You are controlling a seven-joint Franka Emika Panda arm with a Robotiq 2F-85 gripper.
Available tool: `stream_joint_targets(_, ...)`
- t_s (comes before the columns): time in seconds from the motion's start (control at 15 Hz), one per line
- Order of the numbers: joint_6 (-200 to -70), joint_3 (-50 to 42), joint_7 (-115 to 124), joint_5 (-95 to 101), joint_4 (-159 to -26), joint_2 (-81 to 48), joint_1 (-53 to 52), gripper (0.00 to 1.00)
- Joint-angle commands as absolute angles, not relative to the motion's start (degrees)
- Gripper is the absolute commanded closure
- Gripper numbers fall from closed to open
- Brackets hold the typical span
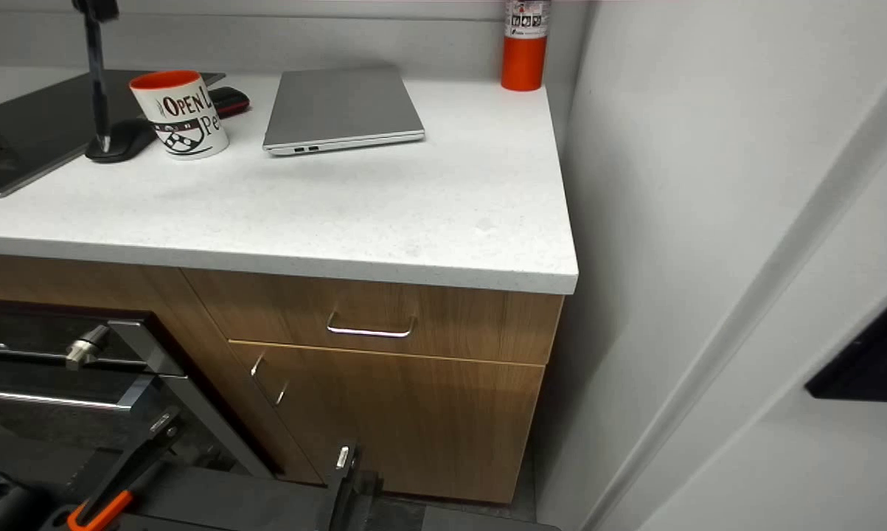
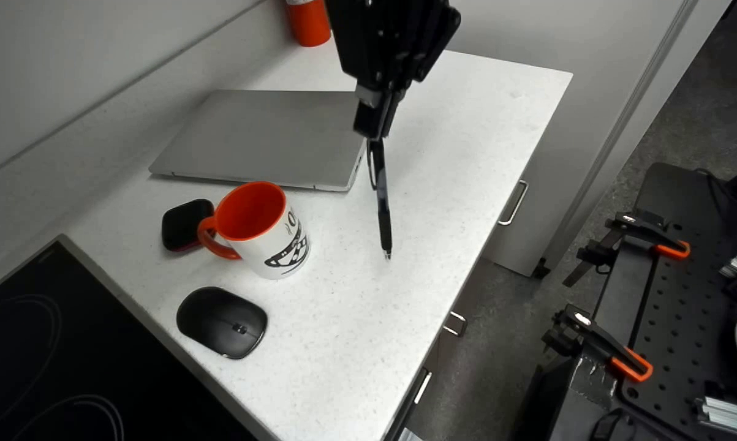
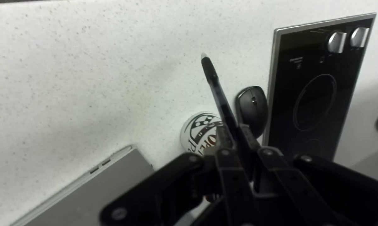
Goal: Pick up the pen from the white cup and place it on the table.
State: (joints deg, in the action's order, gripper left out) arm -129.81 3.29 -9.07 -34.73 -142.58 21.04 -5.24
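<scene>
So, in an exterior view the pen (image 2: 384, 214) was pinched tip-down by the gripper (image 2: 375, 127), upper middle, with the mug (image 2: 273, 245) seen centre-left on the counter (image 2: 337, 355).

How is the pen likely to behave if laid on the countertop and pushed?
Probably stiff: the pen shows no bend where it projects below the gripper. Likely light, given how slim it is. It may roll, since it looks rounded and the countertop looks flat.

Smooth cup (image 1: 181, 116), matt speckled countertop (image 3: 91, 72)
</scene>
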Motion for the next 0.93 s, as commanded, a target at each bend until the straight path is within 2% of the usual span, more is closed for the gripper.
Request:
stream_joint_targets(0.0,-136.1,3.2,-6.7,-35.9,-142.8,13.0,-6.0,1.0)
stream_joint_targets(0.33,-143.0,3.1,1.6,-31.1,-141.3,3.0,-4.0,1.0)
stream_joint_targets(0.73,-144.2,1.7,11.6,-25.2,-138.8,-2.8,-2.4,1.0)
stream_joint_targets(0.8,-144.1,1.5,12.4,-25.4,-138.2,-3.0,-2.4,0.92)
stream_joint_targets(0.87,-144.0,1.5,12.8,-25.8,-137.8,-3.0,-2.3,0.74)
